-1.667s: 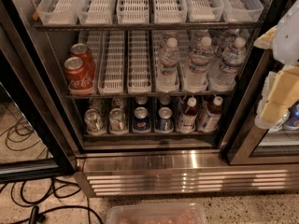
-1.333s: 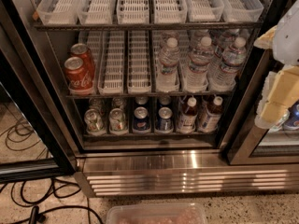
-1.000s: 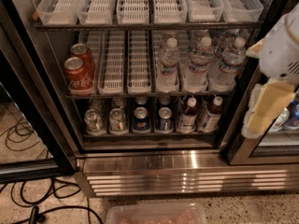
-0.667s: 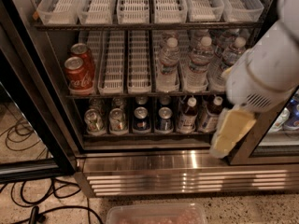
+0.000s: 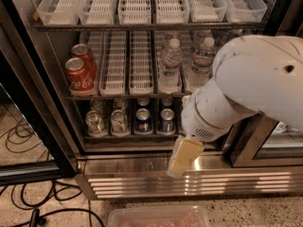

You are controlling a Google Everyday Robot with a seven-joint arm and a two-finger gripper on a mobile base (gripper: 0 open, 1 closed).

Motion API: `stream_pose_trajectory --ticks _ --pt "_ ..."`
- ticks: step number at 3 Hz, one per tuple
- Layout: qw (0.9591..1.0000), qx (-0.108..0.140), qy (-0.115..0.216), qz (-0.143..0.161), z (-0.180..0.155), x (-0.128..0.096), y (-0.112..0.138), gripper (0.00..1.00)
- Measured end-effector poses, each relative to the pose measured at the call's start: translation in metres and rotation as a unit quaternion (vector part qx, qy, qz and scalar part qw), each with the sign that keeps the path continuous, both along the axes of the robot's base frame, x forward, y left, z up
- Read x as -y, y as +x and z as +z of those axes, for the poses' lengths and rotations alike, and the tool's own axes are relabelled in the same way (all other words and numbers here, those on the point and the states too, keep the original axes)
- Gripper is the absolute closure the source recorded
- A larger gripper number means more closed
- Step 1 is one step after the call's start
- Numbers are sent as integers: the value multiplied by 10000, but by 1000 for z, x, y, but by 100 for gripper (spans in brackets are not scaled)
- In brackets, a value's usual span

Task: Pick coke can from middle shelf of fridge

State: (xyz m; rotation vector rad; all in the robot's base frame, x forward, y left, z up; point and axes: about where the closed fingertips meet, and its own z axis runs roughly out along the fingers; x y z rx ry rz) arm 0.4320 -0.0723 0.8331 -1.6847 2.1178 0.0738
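Pale gripper [image 5: 184, 158] before fridge [image 5: 124, 173] base; speckled floor [image 5: 251, 213]

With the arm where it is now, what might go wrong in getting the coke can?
The end effector hangs low before the steel base panel, far from the coke can; swinging up-left, it may clip the middle shelf edge. A second can sits right behind, so a deep reach may knock it.

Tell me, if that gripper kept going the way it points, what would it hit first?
The gripper, low before the fridge, points down and slightly left: likely the ribbed steel base panel, or the floor in front; depth is unclear.
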Motion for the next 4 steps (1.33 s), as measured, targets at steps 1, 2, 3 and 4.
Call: stream_pose_trajectory --ticks 1,2,3,4 --pt "10000 -3 19 10 -1 -2 0 0" --pt "9998 -21 165 80 -5 -14 2 0" --pt "9986 -61 504 -112 -28 -50 -1 0" --pt "9934 193 999 -521 -39 -77 15 0"
